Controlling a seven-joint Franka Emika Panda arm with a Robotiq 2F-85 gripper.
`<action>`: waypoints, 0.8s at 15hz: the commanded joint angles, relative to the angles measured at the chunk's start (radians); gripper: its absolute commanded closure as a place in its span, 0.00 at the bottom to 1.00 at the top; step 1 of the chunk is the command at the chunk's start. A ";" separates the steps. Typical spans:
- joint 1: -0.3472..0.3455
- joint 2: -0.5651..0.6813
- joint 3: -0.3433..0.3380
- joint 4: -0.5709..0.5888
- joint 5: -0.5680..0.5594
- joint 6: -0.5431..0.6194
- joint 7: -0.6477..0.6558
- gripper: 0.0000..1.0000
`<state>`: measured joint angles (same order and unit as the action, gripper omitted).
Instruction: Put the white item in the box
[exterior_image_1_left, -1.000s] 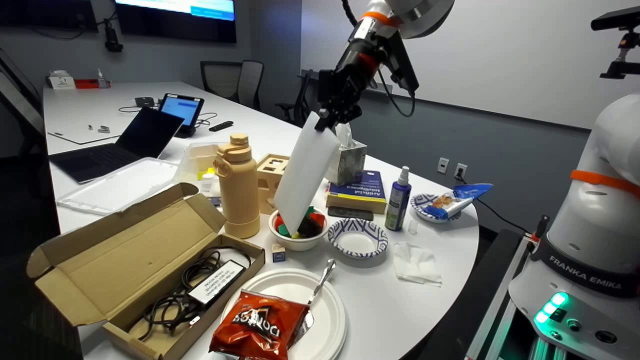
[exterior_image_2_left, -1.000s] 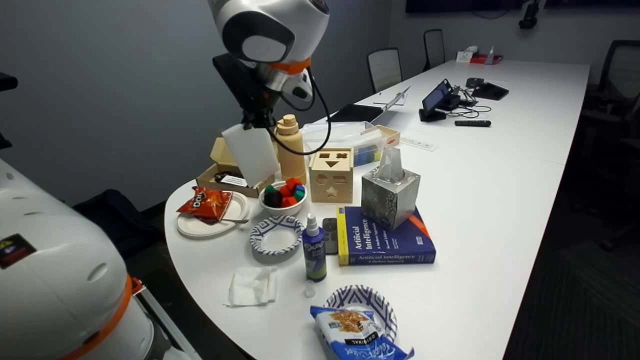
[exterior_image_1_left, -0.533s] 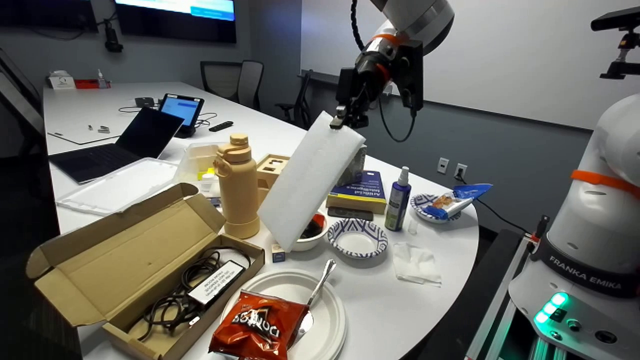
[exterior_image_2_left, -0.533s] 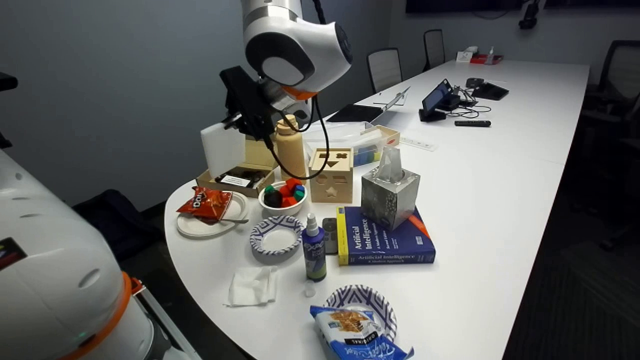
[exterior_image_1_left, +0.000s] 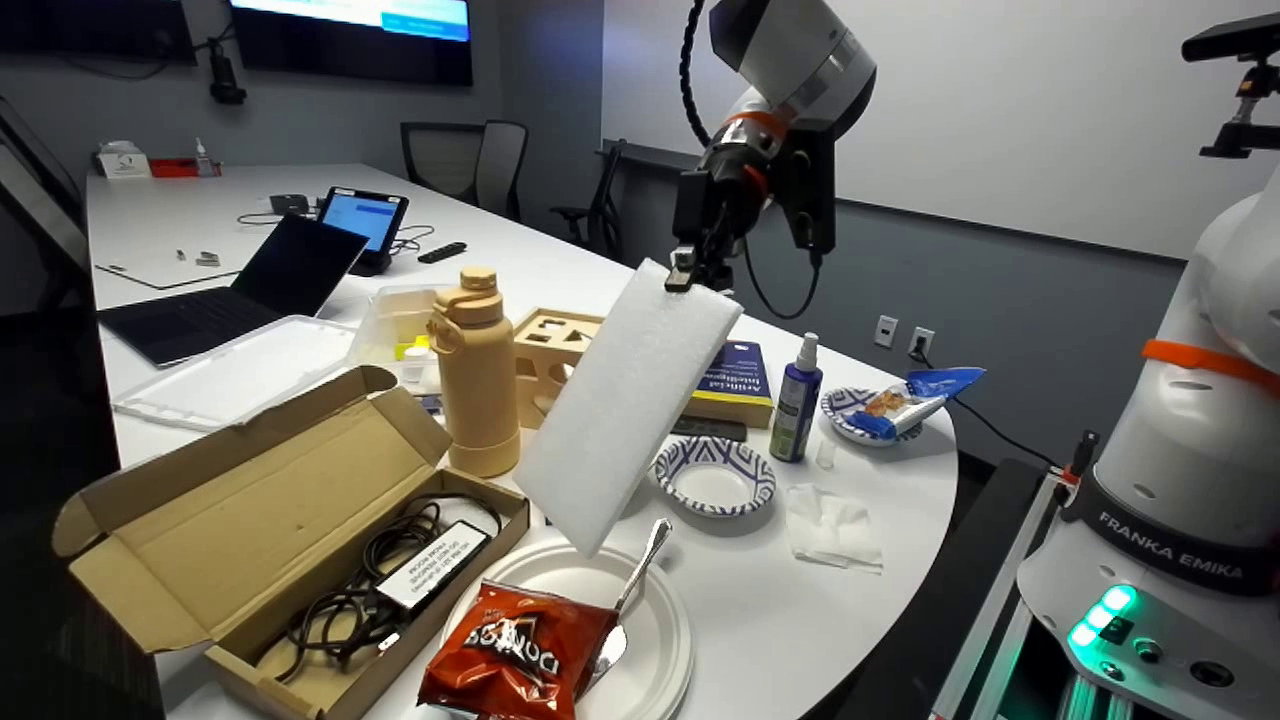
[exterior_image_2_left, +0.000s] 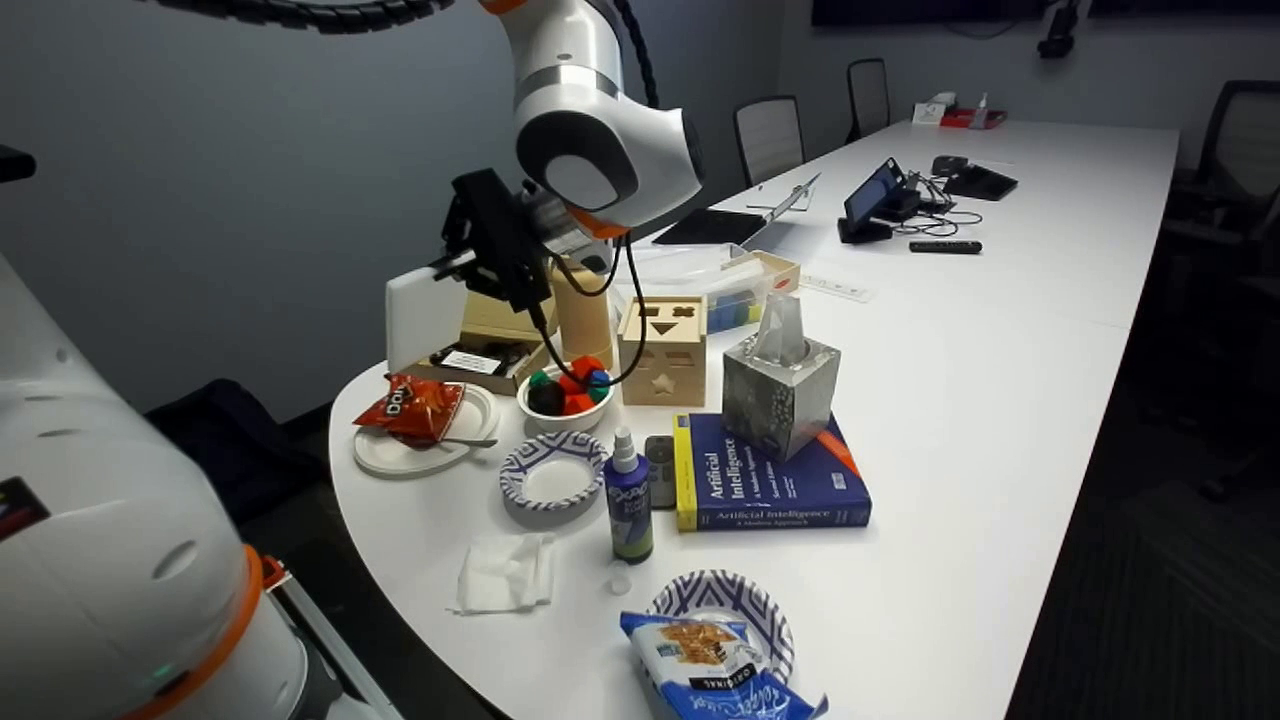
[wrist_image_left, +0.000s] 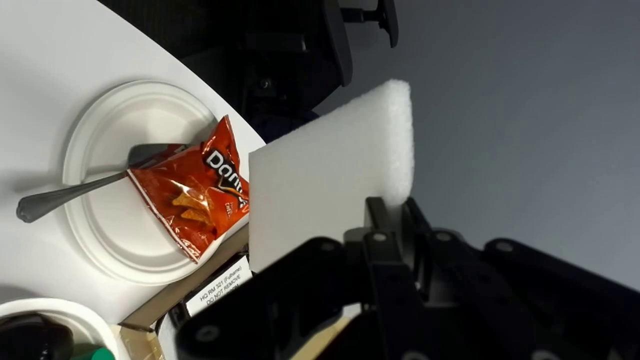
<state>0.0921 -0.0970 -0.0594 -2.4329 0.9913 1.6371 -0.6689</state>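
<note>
one robotiq gripper (wrist_image_left: 393, 206) pinches the white foam slab (exterior_image_1_left: 626, 402) by its upper edge: likely light, squashy, best held mid-edge

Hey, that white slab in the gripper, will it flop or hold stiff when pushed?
The white slab is probably stiff: held near one end by the gripper, it shows no obvious sag. Its grainy, foam-like surface suggests it's light for its size. The soft-looking edge might dent if pressed.
</note>
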 joint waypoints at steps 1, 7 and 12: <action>-0.001 0.061 0.055 0.024 0.066 0.003 -0.075 0.97; 0.015 0.219 0.137 0.116 0.234 0.003 -0.225 0.97; 0.022 0.364 0.166 0.208 0.298 0.007 -0.298 0.97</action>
<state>0.1104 0.1691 0.0947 -2.3025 1.2465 1.6593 -0.9182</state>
